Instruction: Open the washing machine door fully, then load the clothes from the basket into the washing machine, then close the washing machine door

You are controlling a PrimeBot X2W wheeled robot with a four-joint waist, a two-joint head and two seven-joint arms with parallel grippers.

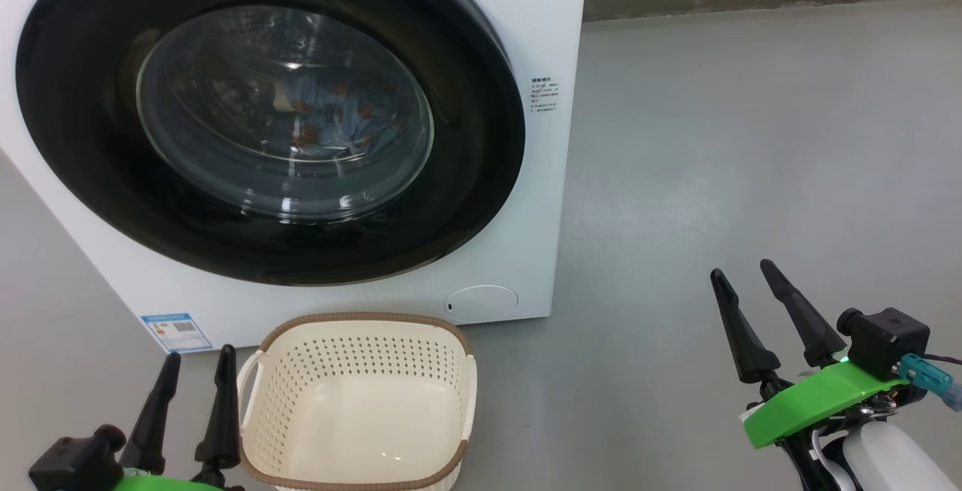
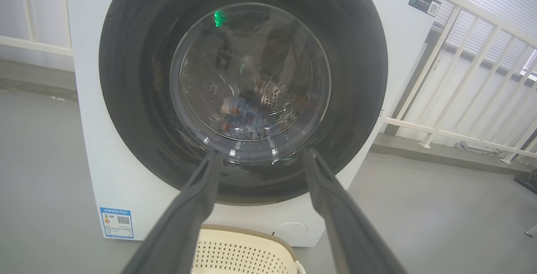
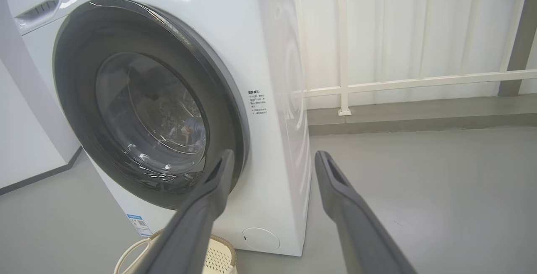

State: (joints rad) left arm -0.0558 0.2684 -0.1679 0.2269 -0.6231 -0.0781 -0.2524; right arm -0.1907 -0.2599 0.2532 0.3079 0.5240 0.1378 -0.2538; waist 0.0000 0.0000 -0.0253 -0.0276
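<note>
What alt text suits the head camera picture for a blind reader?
A white washing machine with its round black door shut, blue clothes visible inside. An empty cream basket sits on the floor before it, with the robot's left gripper and right gripper open at the lower corners.

The big white boxy washing machine (image 1: 530,17) has its round glossy black door (image 1: 473,175) shut. Light-blue bear-printed clothes (image 1: 331,119) lie inside, behind the glass. The cream perforated plastic basket (image 1: 353,363) stands upright and empty just before it.
</note>
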